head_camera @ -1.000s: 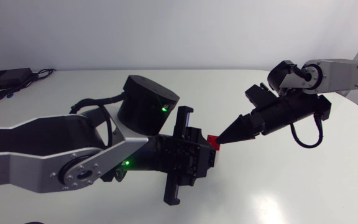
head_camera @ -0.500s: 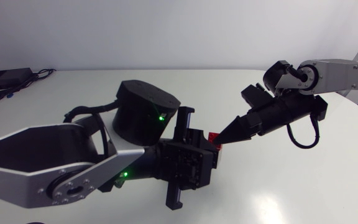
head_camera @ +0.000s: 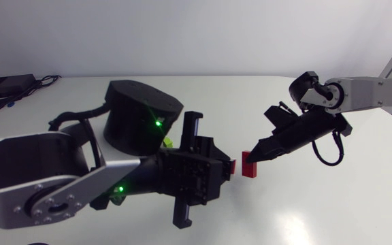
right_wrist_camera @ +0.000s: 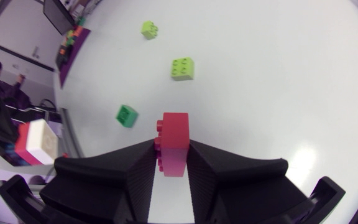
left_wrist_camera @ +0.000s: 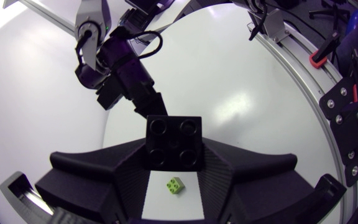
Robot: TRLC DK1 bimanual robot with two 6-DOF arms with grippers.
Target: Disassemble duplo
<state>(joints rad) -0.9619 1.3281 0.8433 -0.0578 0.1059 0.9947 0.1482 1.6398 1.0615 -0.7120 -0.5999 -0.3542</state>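
In the head view my left gripper (head_camera: 224,167) is held above the table's middle, shut on a stack of black, red and white bricks that shows only as a small edge. In the left wrist view the stack's near brick (left_wrist_camera: 173,142) looks dark, studs facing the camera, clamped between both fingers. A short gap to the right, my right gripper (head_camera: 250,160) is shut on a red brick (head_camera: 252,169). The right wrist view shows this red brick (right_wrist_camera: 174,144) squeezed between its fingers (right_wrist_camera: 135,168). My right arm (left_wrist_camera: 120,67) shows ahead of the left gripper.
Loose bricks lie on the white table: two lime ones (right_wrist_camera: 183,68) (right_wrist_camera: 148,28) and a darker green one (right_wrist_camera: 127,116). A lime brick (left_wrist_camera: 176,185) lies under my left gripper. A black box with cables (head_camera: 5,86) sits at the back left corner.
The two grippers met at one stack; now they are apart, the left with a stack, the right with a red brick. The right gripper closed and moved down; the left gripper barely moved.
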